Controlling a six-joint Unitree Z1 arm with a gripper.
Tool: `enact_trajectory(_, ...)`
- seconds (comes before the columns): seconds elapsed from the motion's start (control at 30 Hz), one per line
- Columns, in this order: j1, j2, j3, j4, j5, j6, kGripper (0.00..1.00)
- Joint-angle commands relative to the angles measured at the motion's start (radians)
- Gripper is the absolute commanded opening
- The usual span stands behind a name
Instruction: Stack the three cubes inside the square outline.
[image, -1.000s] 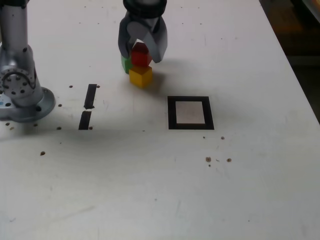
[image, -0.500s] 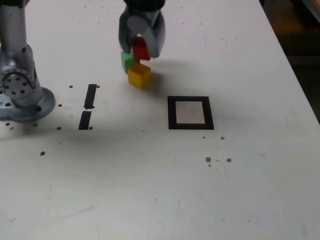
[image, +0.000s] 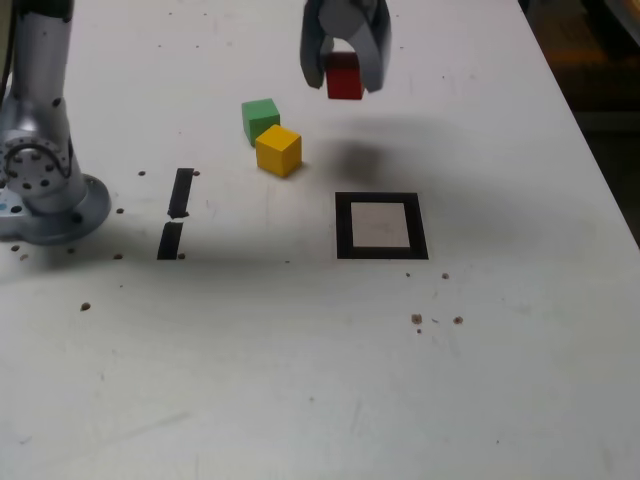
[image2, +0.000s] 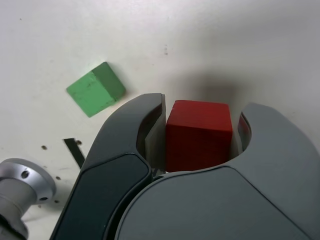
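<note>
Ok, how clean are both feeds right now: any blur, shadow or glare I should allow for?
Exterior view: the gripper looks soft, the yellow cube fairly crisp; a blurry dark shadow lies on the table above the square outline. Wrist view: red cube sharp, diffuse shadow beside it, pale sheen on the tabletop, no harsh glare.

Yellow cube (image: 279, 151) hidden in wrist view

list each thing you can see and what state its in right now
gripper: shut on the red cube, in the air
red cube: held, off the table
green cube: on the table, beside the yellow one
yellow cube: on the table, not held
square outline: empty
</note>
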Motion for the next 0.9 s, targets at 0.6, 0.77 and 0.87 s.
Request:
enact_trajectory(0.6, -0.369, -0.029, 0.098, -0.019, -0.055, -0.416, 0.21)
enact_trajectory(0.77, -0.397, 0.033, 0.094, -0.025, -0.062, -0.535, 0.21)
enact_trajectory(0.87, -0.404, 0.066, 0.079, -0.025, -0.065, -0.583, 0.21)
